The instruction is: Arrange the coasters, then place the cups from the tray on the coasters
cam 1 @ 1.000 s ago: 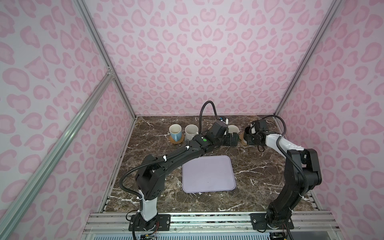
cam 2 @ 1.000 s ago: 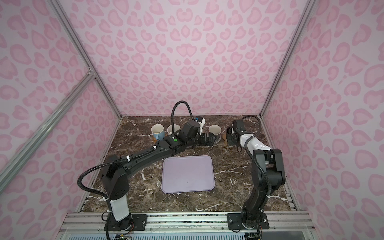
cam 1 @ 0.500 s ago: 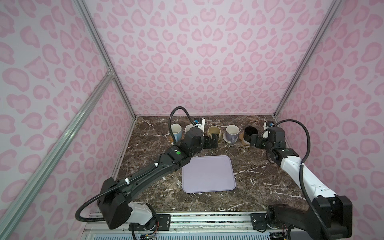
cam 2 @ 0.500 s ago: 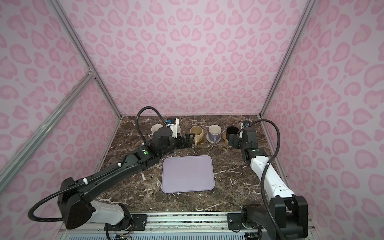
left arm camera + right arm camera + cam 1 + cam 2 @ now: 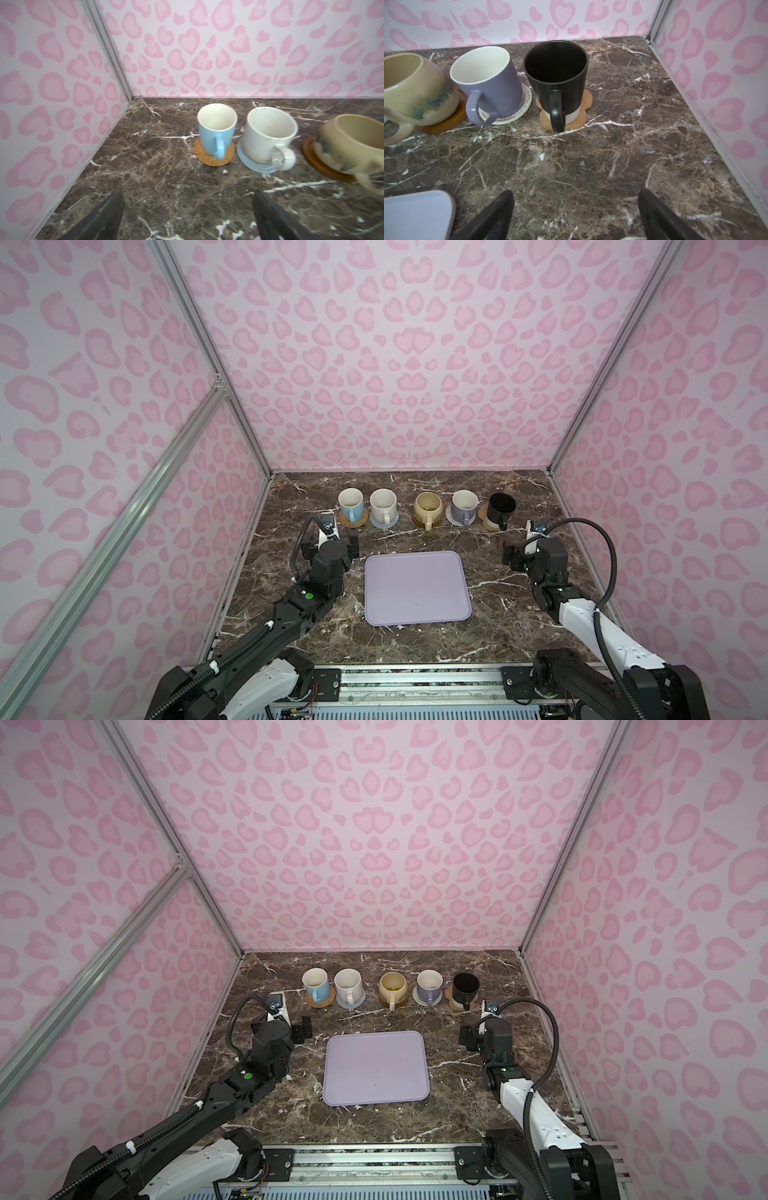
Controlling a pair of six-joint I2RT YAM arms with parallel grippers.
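In both top views the cups stand in a row at the back, each on a coaster. The light blue cup [image 5: 350, 504] is on the orange coaster [image 5: 209, 161]. The speckled white cup [image 5: 268, 133] is on the grey-blue one [image 5: 254, 166]. The yellow cup [image 5: 428, 508] is on the brown disc [image 5: 446, 124]. The lavender cup [image 5: 492, 83] is on the whitish disc [image 5: 517, 116], and the black cup [image 5: 556, 74] on the cork paw [image 5: 581, 122]. The lavender tray [image 5: 417, 589] lies bare. My left gripper [image 5: 330, 545] [image 5: 188, 194] and right gripper [image 5: 524, 556] [image 5: 575, 193] are open and hold nothing, short of the row.
Pink patterned walls close in the brown marble table [image 5: 490, 614] on three sides. Metal corner posts stand near the left wall [image 5: 112, 52] and the right wall [image 5: 654, 27]. Bare marble separates the tray from the cup row.
Both grippers have drawn back from the cup row toward the front. The left one swung left and the right one right. The right gripper has opened off the black cup, which stays on its coaster.
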